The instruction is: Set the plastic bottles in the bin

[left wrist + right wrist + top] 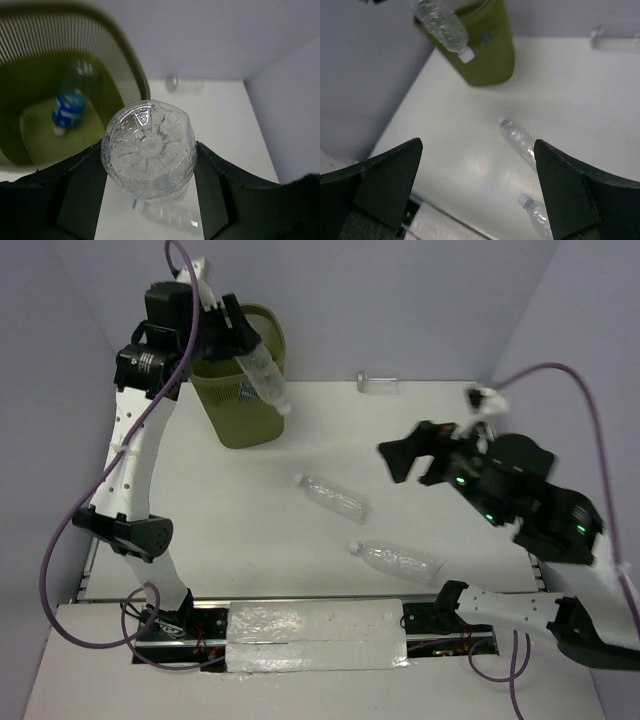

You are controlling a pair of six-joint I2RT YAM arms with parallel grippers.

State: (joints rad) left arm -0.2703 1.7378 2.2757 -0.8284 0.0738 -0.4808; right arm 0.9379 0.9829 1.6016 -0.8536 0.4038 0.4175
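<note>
The left claw (150,172) (arm reared high) clamps a bottle (265,378); the right claw (477,150) gapes empty.

Item count, as I read it from the remote station.

Clear, unlabelled plastic bottles: I count four in the top view, namely the raised bottle (265,370), the middle bottle (333,496), the near bottle (398,560) and the far bottle (378,384).

Blue-labelled bottle (69,107): one, which I see best through the left wrist camera.

Bin (235,420): one.

Arms: two, the left arm (130,470) and the right arm (530,500).

Grippers: two, the left gripper (150,150) and the right gripper (477,150), each with two fingers.
</note>
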